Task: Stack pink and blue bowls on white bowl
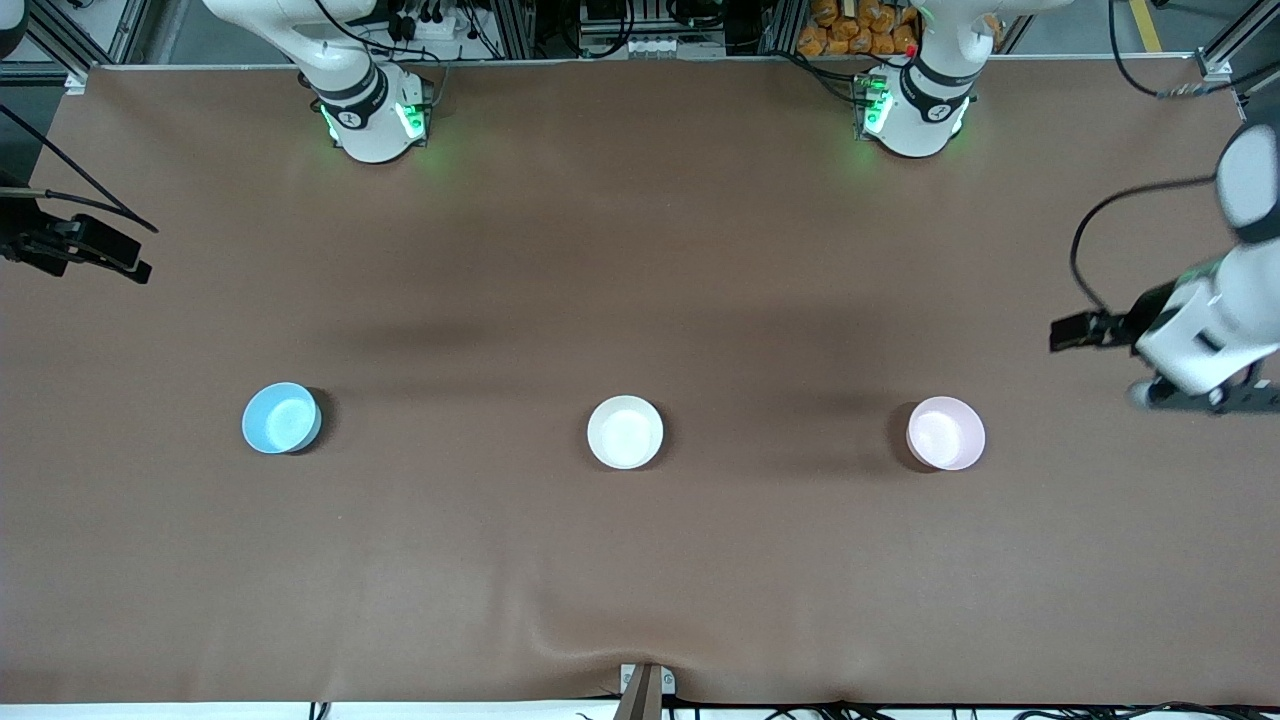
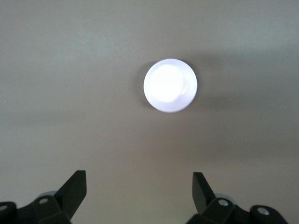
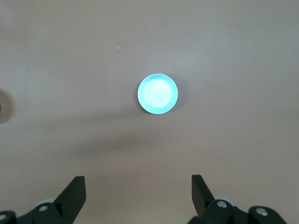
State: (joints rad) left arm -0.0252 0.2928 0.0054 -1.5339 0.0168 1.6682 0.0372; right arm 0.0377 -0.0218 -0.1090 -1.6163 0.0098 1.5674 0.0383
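— Brown cloth covers the whole table (image 1: pixel 640 250). What stands on it?

— Three small bowls in a row, all upright and all with nothing in them. Take the white bowl (image 1: pixel 625 431) as the landmark: it sits midway along the row.

— And the coloured ones?

— The blue bowl (image 1: pixel 281 417) stands well apart from the white bowl, toward the right arm's end of the table. The pink bowl (image 1: pixel 946 432) stands equally well apart from it, toward the left arm's end. None touches another.

— Where are the grippers?

— Both are up in the air. The left gripper (image 2: pixel 139 186) hangs over bare cloth out past the pink bowl, well inside the table's edge on the left arm's end, fingers spread wide with nothing between them. The right gripper (image 3: pixel 138 187) is likewise spread and holding nothing; its wrist view looks down on the blue bowl.

— Room to move?

— Wide bare cloth lies between the white bowl and each neighbour, and between it and the robot bases. Nearer the front camera than the white bowl, the cloth has a slight ripple at the table edge.
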